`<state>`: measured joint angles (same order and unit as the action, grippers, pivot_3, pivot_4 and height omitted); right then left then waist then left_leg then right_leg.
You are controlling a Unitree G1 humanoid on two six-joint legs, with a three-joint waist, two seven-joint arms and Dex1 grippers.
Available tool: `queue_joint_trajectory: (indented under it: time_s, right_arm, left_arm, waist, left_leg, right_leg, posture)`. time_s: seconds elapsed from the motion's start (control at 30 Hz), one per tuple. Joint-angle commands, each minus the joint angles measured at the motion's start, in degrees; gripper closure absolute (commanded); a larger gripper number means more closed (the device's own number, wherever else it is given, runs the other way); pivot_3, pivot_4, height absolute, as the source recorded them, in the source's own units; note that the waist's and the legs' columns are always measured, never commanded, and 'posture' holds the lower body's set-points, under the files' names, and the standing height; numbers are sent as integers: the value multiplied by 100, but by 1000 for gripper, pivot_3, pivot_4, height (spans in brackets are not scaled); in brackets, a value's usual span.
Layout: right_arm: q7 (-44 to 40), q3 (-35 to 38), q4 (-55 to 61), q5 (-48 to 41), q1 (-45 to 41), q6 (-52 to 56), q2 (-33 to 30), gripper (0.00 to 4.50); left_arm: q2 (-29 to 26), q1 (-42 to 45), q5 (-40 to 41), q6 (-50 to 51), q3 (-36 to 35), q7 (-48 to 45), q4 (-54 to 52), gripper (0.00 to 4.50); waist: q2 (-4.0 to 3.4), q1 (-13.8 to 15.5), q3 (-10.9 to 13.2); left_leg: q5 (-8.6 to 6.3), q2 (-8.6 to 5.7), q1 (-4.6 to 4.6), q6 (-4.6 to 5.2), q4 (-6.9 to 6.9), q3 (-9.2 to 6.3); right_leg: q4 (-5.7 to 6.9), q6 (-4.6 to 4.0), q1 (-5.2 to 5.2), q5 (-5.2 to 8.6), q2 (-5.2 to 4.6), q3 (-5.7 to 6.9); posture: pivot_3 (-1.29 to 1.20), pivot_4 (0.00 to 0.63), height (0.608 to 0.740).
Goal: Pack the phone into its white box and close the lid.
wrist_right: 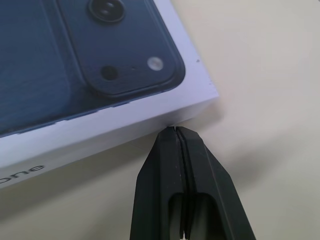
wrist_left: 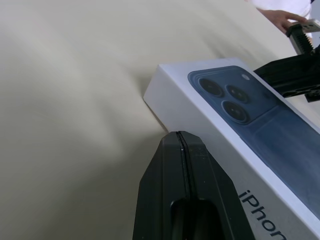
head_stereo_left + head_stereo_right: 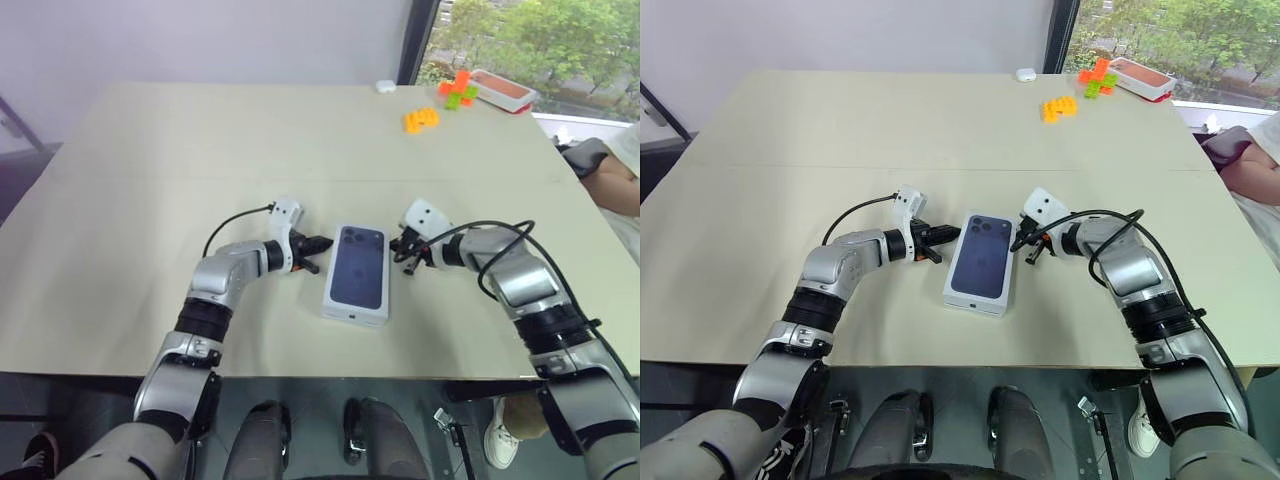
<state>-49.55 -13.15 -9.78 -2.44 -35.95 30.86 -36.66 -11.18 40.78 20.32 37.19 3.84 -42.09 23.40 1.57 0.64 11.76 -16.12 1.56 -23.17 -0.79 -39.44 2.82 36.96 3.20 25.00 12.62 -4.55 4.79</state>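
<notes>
The lid (image 3: 357,270), white with a dark blue phone back printed on top, lies flat on the table near the front edge and covers the white box beneath it. The phone itself is hidden. My left gripper (image 3: 322,243) is shut, its tip at the lid's left side near the far corner (image 2: 165,100). On the opposite side my right gripper (image 3: 397,247) is shut too, its tip against the lid's right far corner (image 1: 200,100). Nothing is held in either gripper.
Orange and green blocks (image 3: 421,119) and a red-and-white tray (image 3: 503,90) sit at the table's far right, with a small white object (image 3: 386,86) beside them. A person's arm (image 3: 612,182) rests past the right edge. The beige tabletop (image 3: 180,160) spreads wide to the left.
</notes>
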Motion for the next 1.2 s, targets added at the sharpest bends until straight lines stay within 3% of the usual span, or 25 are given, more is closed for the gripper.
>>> queue_joint_trajectory:
  time_s: [0.03, 0.97, 1.2]
  right_arm:
    - [-85, 148, 402, -102, 16, 22, -27, 4473]
    - [-426, 67, 808, 10, 132, 200, -246, 4473]
    - [-311, 551, 336, -160, -243, 50, -332, 4473]
  left_arm:
    - [25, -34, 30, 34, 131, -163, -403, 4500]
    - [-284, -451, -29, 161, 159, -190, -1034, 4500]
    - [-261, -52, 331, 194, -414, -31, -1031, 4500]
  waist:
    - [0, -1, 0]
    - [0, 1, 0]
    - [0, 0, 0]
  left_leg:
    - [0, 0, 0, 0, 0, 0]
    - [0, 1, 0, 0, 0, -4]
    - [0, 1, 0, 0, 0, -4]
  right_leg:
    - [0, 0, 0, 0, 0, 0]
    - [-1, 0, 1, 0, 0, -1]
    - [-1, 0, 2, 0, 0, -1]
  posture:
    - [0, 150, 740]
    - [0, 150, 740]
    - [0, 150, 740]
